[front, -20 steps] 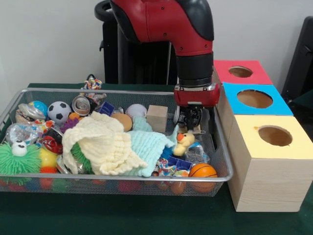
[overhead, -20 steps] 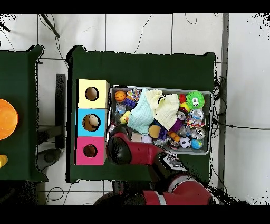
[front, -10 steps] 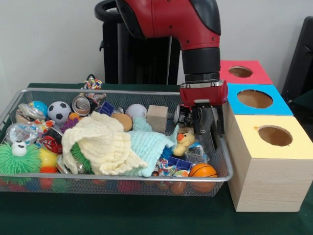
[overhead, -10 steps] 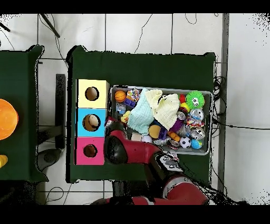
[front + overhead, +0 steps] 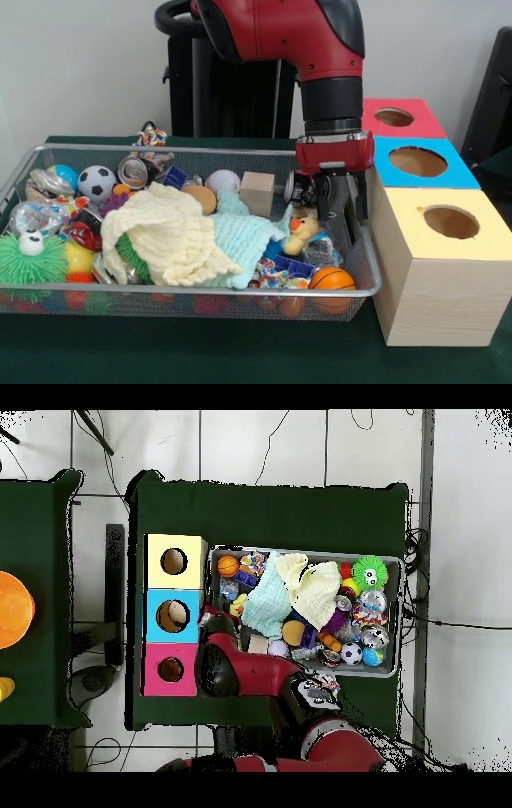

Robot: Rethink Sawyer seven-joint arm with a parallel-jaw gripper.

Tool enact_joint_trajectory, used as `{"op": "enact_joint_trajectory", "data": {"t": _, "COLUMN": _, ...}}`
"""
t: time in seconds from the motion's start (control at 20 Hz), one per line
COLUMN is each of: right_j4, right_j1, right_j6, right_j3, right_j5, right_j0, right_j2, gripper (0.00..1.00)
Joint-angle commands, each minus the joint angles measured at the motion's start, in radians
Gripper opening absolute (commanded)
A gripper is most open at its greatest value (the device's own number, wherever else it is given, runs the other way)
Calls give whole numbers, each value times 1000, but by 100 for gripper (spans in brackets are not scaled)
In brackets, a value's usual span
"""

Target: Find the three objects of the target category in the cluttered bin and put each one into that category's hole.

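From the front I see my end effector (image 5: 334,214) hanging inside the wire bin (image 5: 192,298), hard against its end wall beside the three boxes. Its two fingers (image 5: 323,206) point down fully open with nothing between them. Just below sit the yellow duck (image 5: 302,233) and the small basketball (image 5: 331,279). The cream cloth (image 5: 164,236) and mint cloth (image 5: 244,236) cover the bin's middle. The soccer ball (image 5: 97,182), white ball (image 5: 222,181) and wooden block (image 5: 257,193) lie along the far wall. Yellow box (image 5: 439,268), blue box (image 5: 417,163) and red box (image 5: 394,118) touch the bin's end. Overhead, bare green desk (image 5: 270,514) lies beyond the bin.
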Motion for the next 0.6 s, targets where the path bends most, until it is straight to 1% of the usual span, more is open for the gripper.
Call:
{"op": "enact_joint_trajectory", "data": {"t": 0.05, "right_j4": 21, "right_j1": 89, "right_j6": 124, "right_j3": -42, "right_j5": 58, "right_j0": 32, "right_j2": -14, "gripper": 100}}
{"op": "enact_joint_trajectory", "data": {"t": 0.2, "right_j4": 24, "right_j1": 88, "right_j6": 118, "right_j3": -33, "right_j5": 71, "right_j0": 38, "right_j2": -32, "gripper": 100}}
{"op": "enact_joint_trajectory", "data": {"t": 0.4, "right_j4": 29, "right_j1": 79, "right_j6": 102, "right_j3": -35, "right_j5": 112, "right_j0": 44, "right_j2": -50, "gripper": 100}}
{"op": "enact_joint_trajectory", "data": {"t": 0.6, "right_j4": 36, "right_j1": 102, "right_j6": 80, "right_j3": -48, "right_j5": 159, "right_j0": 63, "right_j2": -74, "gripper": 100}}
